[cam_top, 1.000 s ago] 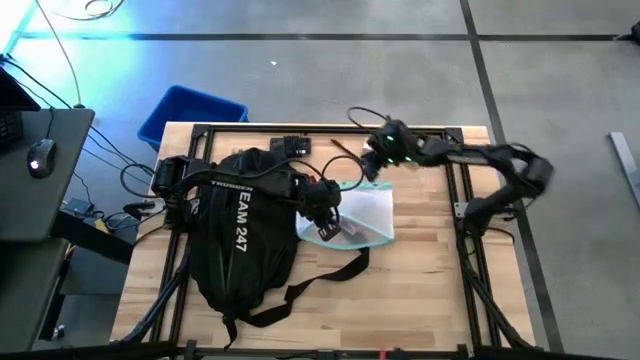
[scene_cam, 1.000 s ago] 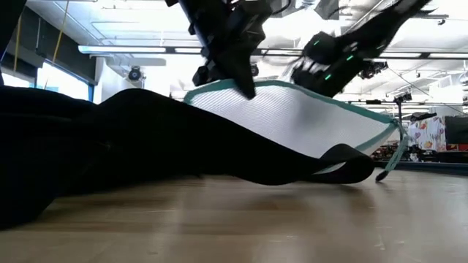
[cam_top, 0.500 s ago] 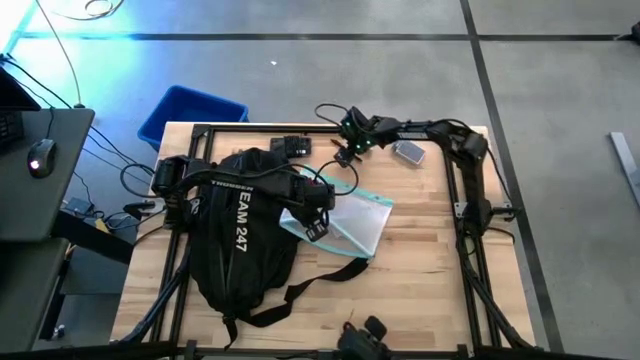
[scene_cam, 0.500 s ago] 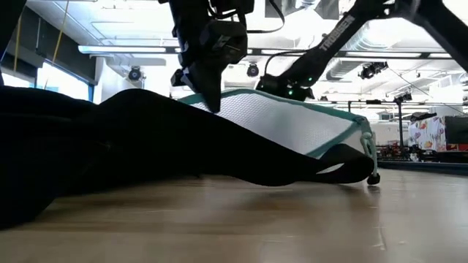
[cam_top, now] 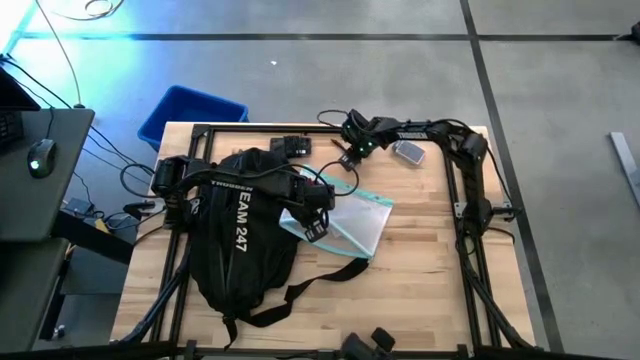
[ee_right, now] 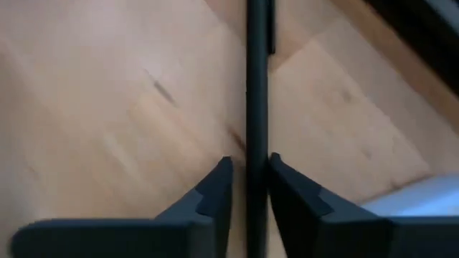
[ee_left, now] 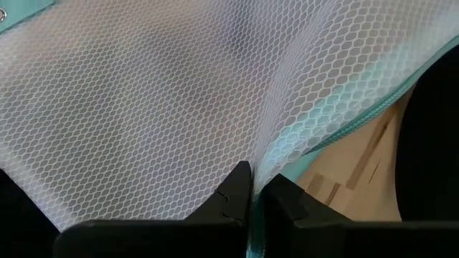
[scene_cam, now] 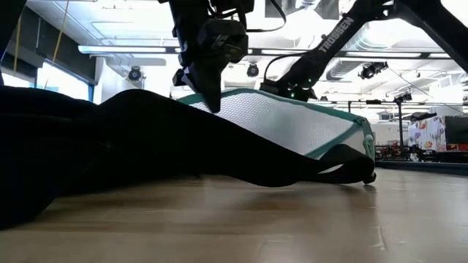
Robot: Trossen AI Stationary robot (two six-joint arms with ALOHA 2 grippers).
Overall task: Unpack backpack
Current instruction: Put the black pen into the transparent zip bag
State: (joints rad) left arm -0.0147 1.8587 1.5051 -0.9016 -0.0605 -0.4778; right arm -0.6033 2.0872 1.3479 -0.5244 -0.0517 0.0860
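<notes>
Backpack (cam_top: 235,235) on table — left tool (cam_top: 316,226) pinching mesh pouch (cam_top: 345,222).

Open lab hall, concrete floor (cam_top: 330,80), ceiling ducts (scene_cam: 131,50), wooden bench (cam_top: 420,270)

Wooden table (cam_top: 420,260): backpack (cam_top: 235,235) left, mesh pouch (cam_top: 345,222) centre, touching.

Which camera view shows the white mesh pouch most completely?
The high view: the whole mesh pouch lies beside the backpack. The low view shows it side-on behind a strap; the left wrist view only netting in the left gripper; the right wrist view just a pale edge.
</notes>
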